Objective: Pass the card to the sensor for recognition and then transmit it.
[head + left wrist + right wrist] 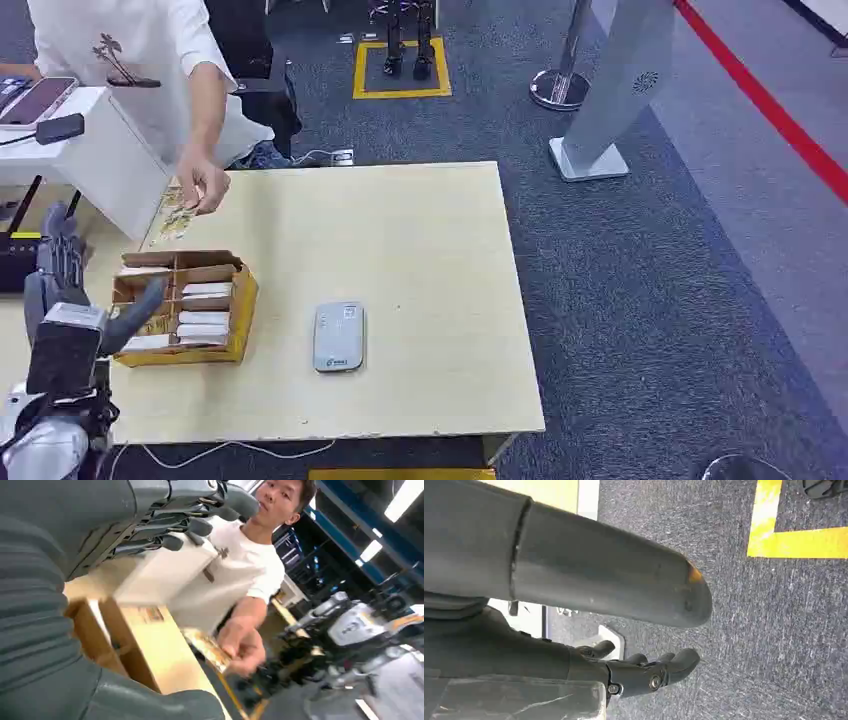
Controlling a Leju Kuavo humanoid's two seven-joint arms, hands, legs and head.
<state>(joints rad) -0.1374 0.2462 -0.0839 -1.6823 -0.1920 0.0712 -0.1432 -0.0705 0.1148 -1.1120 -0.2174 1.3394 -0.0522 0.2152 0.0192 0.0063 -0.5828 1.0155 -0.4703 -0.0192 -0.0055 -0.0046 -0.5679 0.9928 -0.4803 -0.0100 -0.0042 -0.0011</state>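
A brown cardboard box (240, 300) with several white cards (205, 310) in its compartments stands on the table's left side. To the right of it lies the grey-white sensor (338, 337), flat on the table. My left hand (75, 290) is raised just left of the box, its fingers (190, 525) and thumb apart, with nothing in it. The box (95, 635) lies below this hand in the left wrist view. My right hand (649, 672) hangs over the grey carpet, fingers loosely bent and holding nothing.
A person in a white shirt sits at the far left; their hand (203, 188) holds yellowish cards (172, 218) over the table's back left corner. The pale wooden table (420, 260) is bare on its right half. A white desk (100, 150) stands at the left.
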